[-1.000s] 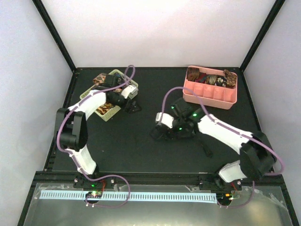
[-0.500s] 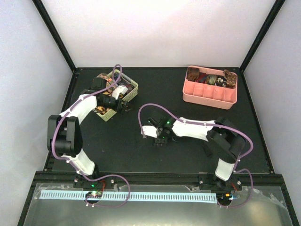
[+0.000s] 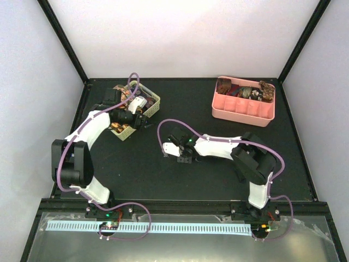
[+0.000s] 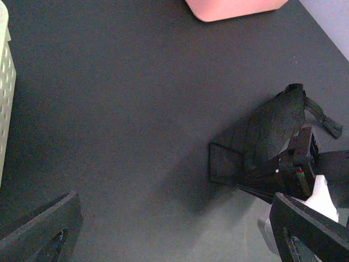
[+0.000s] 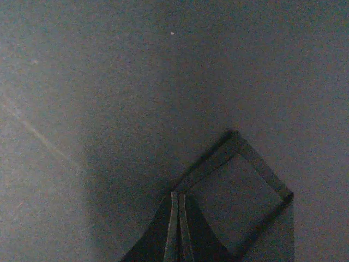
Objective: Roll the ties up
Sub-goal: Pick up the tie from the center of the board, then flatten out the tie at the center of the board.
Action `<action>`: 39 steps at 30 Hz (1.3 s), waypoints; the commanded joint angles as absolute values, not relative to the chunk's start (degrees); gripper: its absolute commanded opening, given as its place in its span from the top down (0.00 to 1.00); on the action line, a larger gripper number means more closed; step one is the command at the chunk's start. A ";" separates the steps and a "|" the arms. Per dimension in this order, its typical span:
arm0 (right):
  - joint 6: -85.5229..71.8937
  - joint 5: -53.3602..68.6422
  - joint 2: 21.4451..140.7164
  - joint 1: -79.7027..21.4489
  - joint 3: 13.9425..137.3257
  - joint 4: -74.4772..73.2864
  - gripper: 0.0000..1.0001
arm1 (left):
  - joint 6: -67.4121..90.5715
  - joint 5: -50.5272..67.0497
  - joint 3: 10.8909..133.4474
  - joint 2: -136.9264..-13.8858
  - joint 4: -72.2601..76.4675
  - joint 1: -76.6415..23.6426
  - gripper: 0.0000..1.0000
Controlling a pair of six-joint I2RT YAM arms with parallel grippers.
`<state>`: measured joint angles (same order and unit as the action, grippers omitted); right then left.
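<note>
The black tie (image 4: 267, 131) lies near the middle of the mat (image 3: 163, 180). Its pointed end is flat and its underside is up, and the rest is stretched out to the right under the right arm. That gripper sits low at the tie's wide end.

The main change is here. A second ago the right jaws stood wide, and now they are pressed together with only a hairline between the fingers. Over the same second the right arm has come down to reach this spot. Dark cloth on a dark mat makes it hard to say whether any fabric is caught between the fingers, though the placement suggests a pinch on the end to begin rolling. If cloth is held, the first turn of the roll can start. If not, the grip needs retaking.

The left gripper (image 3: 143, 122) has drawn back beside the basket (image 3: 154, 101), which holds more ties (image 3: 120, 128), and its jaws are spread wide and hold nothing. It is well apart from the black tie.

Finished coils (image 3: 245, 91) sit along the back of the pink tray (image 3: 242, 114) at the far right, so the task looks partly done.
</note>
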<state>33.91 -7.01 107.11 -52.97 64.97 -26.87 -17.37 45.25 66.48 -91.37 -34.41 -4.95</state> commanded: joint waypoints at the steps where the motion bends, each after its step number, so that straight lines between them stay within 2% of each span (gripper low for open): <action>1: 33.26 -7.24 104.83 -52.99 66.69 -27.71 0.98 | -17.52 44.84 66.31 -89.00 -33.88 -4.65 0.03; 8: 30.34 -4.92 90.64 -50.41 67.01 -28.04 0.98 | -18.28 44.62 66.16 -88.58 -34.15 -4.61 0.03; 15: 25.18 0.23 75.92 -39.63 62.09 -29.17 0.98 | -23.45 44.27 65.73 -87.46 -34.54 -7.67 0.03; 22: 23.00 6.81 62.56 -23.29 46.48 -28.01 0.98 | -33.18 33.23 62.85 -88.13 -33.02 -22.87 0.05; 30: 26.03 3.33 56.20 -15.98 35.55 -26.68 0.98 | -36.48 19.63 68.87 -101.46 -31.34 -36.83 0.07; 36: 36.00 1.12 52.17 -12.20 30.08 -26.60 0.98 | -36.85 9.51 72.56 -109.52 -29.72 -39.16 0.19; 39: 39.70 -0.38 50.76 -11.87 27.67 -25.96 0.86 | -36.41 5.75 73.38 -111.15 -29.79 -39.12 0.38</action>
